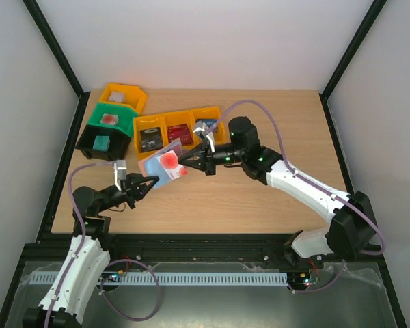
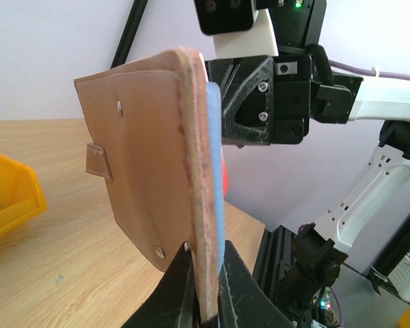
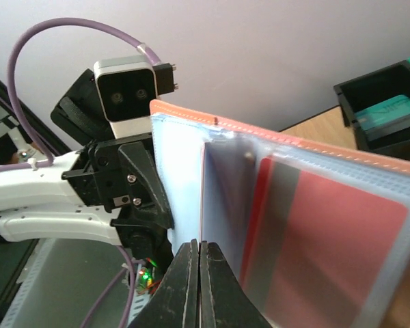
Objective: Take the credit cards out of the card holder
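Left hand (image 2: 205, 304) clamped the card holder (image 2: 143, 157), apparently steadying it; right hand (image 3: 199, 273) pinched shut on its clear sleeve (image 3: 225, 205).

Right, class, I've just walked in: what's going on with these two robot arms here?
Both arms hold the tan leather card holder open in the air above the wooden table. The left pincer is shut on one edge. The right pincer is shut on the opposite side, seemingly pinching a clear inner sleeve. A red card sits in its pocket, not yet pulled out.
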### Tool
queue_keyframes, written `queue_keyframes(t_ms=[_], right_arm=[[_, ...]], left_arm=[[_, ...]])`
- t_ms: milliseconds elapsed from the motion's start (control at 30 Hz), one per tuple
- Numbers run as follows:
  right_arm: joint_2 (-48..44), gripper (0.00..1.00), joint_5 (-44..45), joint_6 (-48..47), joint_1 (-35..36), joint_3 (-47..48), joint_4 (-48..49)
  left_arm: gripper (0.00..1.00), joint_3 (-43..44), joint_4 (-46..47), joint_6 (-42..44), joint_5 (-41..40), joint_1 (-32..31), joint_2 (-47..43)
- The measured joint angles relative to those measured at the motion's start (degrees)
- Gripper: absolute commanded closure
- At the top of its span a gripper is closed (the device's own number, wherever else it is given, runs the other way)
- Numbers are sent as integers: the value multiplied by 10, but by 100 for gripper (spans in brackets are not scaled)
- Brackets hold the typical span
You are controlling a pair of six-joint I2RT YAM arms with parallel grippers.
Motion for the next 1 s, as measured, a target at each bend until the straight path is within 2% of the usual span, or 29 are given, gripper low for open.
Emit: queue_keyframes(t_ms=[500, 700, 767, 867, 1000], right_arm=[[46, 98, -29, 47, 22, -3, 75], [56, 88, -34, 50, 24, -2, 81], [63, 89, -31, 49, 27, -2, 78], [71, 98, -27, 49, 30, -2, 76], [71, 98, -25, 47, 32, -2, 75]], left_arm=[[98, -17, 29, -24, -16, 0, 3], [98, -17, 37, -26, -14, 0, 3], [98, -17, 43, -26, -12, -2, 2], [98, -17, 48, -26, -11, -2, 2], [98, -17, 50, -26, -10, -3, 2]])
